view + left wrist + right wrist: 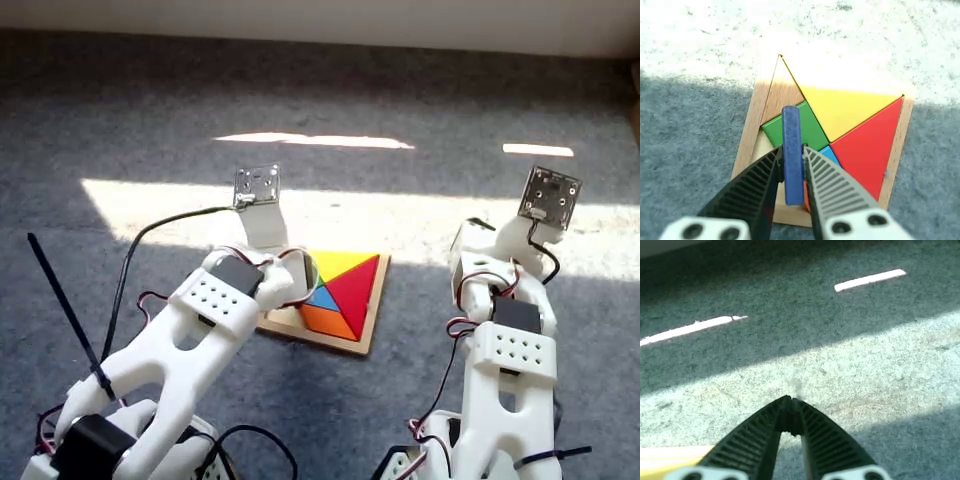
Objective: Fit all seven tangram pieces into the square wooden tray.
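Observation:
The square wooden tray (373, 318) lies on the carpet between the arms. In it lie a large yellow triangle (845, 107), a large red triangle (870, 145), a green piece (810, 131), a small light-blue piece (830, 154) and an orange piece (328, 320). A bare triangular slot (782, 92) shows beside the green piece, along the tray's rim (746, 142). My left gripper (792, 148) hangs over that side of the tray, shut on a dark blue piece (791, 125) held on edge. My right gripper (790, 401) is shut and empty, off to the tray's right over carpet.
Grey carpet (150, 120) surrounds the tray, crossed by a sunlit band (440, 220). The left arm (200, 320) covers the tray's left part in the high view. The right arm (510, 350) stands right of the tray. Cables (125, 280) trail near the left arm.

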You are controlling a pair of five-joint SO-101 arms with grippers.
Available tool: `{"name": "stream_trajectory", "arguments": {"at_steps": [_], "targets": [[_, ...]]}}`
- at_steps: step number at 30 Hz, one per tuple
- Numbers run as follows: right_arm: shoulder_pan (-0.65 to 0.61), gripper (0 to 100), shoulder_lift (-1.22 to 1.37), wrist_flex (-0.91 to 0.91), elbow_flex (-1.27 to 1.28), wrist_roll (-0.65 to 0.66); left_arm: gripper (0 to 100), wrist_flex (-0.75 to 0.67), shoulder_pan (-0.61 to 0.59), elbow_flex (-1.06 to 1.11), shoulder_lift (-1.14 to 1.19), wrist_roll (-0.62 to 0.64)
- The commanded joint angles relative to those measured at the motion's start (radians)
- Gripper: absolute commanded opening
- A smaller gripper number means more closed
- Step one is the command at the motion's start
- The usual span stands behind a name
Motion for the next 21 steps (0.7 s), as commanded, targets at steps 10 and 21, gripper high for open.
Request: {"name": "stream_trajectory", "arguments": {"at_steps": [10, 21], "targets": [[-0.002, 1.0, -0.033, -0.024, -0.012, 0.012, 1, -0.018, 0.031, 0.071, -0.036, 0.017], [-0.002, 1.0, -0.033, -0.024, -0.012, 0.012, 20, -0.018, 0.022, 0.124, -0.036, 0.089]]}}
